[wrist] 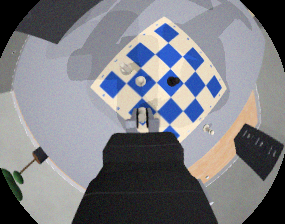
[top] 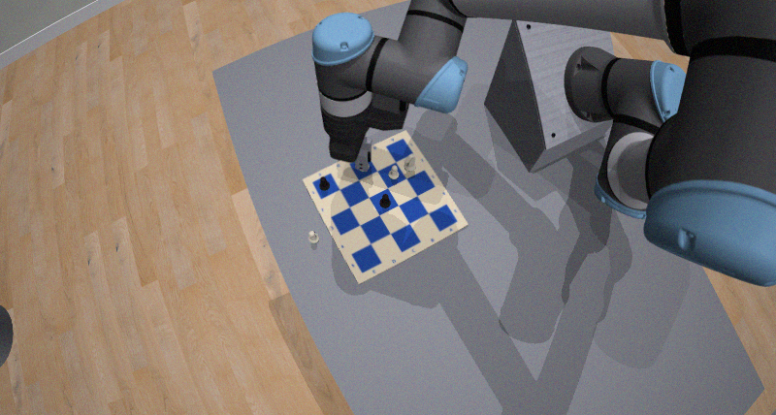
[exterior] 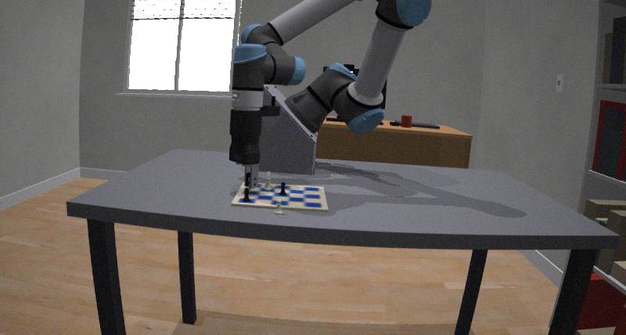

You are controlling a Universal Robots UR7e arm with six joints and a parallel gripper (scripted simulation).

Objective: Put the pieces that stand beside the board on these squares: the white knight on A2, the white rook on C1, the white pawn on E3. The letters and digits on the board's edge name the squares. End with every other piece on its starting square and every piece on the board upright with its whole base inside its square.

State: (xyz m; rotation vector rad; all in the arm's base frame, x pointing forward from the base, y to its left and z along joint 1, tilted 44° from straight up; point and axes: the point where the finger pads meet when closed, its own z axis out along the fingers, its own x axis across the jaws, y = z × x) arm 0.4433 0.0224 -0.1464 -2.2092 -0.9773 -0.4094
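Observation:
My gripper [top: 362,164] [exterior: 250,180] [wrist: 142,114] is shut on a small pale piece, the white rook [wrist: 141,116], which the fingers mostly hide. It hangs low over the middle square of the board's far-left edge row, at C1, on the blue and cream board [top: 386,248] [exterior: 302,207] [wrist: 167,32]. I cannot tell if the rook's base touches the square. The white knight [top: 409,164] [wrist: 128,68] stands upright on A2. The white pawn [top: 312,237] [exterior: 278,207] [wrist: 207,129] stands upright on the table beside the board's E side.
Another white piece [top: 394,172] [wrist: 140,80] stands next to the knight. Two black pieces [top: 324,183] [top: 384,200] stand on blue squares. The grey arm mount [top: 532,98] rises behind the board on the grey table [top: 379,331].

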